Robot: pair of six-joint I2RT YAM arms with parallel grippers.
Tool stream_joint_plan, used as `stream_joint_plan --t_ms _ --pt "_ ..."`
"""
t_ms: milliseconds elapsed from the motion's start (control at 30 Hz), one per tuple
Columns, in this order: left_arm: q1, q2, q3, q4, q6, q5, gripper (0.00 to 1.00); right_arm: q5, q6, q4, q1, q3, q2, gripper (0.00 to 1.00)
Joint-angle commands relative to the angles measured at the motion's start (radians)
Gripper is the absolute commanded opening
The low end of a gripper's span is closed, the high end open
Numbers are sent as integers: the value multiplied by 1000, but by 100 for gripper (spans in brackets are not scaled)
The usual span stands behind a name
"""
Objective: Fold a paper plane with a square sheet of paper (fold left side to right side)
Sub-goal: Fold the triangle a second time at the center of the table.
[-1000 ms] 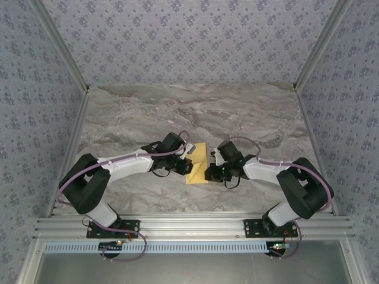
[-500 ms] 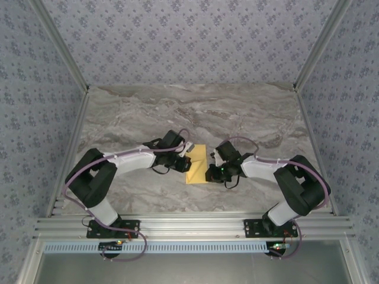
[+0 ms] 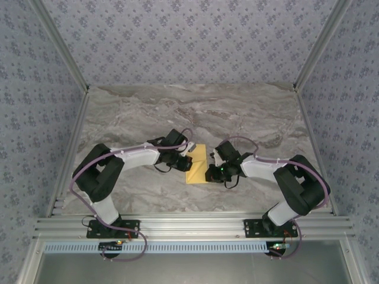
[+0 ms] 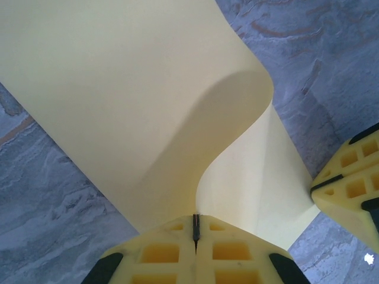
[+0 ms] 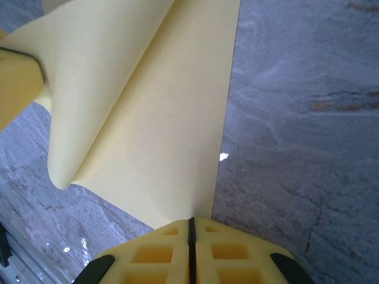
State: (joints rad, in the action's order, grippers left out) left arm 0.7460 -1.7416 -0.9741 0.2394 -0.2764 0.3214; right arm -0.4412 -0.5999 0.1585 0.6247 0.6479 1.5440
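Yellow square sheet of paper [image 3: 198,164] curls over on the table [image 3: 249,118]. The left fingers [image 4: 160,251] are closed, pinching its lifted edge. The right fingers [image 5: 154,254] are closed too, tips against its corner.

surface: grey marbled table [image 3: 177,112] | on it: yellow square sheet of paper [image 3: 198,164], partly curled up

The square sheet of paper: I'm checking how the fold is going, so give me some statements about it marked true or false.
The square sheet of paper lies fully flat on the table. False: one side curls up and over.
The left end effector is shut on the sheet. True.
The right end effector stands wide open. False: it is shut, its tips at the sheet's edge.
The sheet lies between the two end effectors. True.
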Motion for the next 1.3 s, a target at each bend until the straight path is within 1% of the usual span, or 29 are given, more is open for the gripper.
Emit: stream_joint_plan --t_ms 0,133,1100,1267 --pt "-7 -18 -37 26 25 -19 4 43 22 83 18 -9 38 10" --pt "-8 -23 -37 27 25 -35 4 47 25 89 17 -7 38 10" --pt "-10 -41 -48 30 31 -47 4 48 37 117 17 8 53 10" --pt "-9 -53 -48 26 31 -36 4 41 37 108 18 7 51 10"
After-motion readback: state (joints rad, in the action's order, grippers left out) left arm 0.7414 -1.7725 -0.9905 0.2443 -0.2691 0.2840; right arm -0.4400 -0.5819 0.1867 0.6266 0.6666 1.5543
